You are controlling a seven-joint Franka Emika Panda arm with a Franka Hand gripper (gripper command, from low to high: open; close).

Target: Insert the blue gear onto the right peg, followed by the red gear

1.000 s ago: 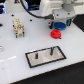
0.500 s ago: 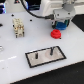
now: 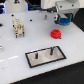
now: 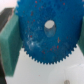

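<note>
Clamped edgewise in the gripper (image 3: 64, 20), the blue gear (image 4: 46, 31) looks light, stiff, slick plastic; rim-hold seems sensible.

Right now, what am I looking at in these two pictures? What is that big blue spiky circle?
This is a robot arm working at a white table. One picture is taken from off to the side and shows the whole scene. The other comes from a camera on the arm's wrist, looking down at its hand, called the end effector. That spiky circle is the blue gear, a toy wheel with teeth and a hole in the middle. The end effector is holding it between two green fingers. On the table lie the red gear and a black-framed plate with two thin pegs standing up. The right peg is bare.
</note>
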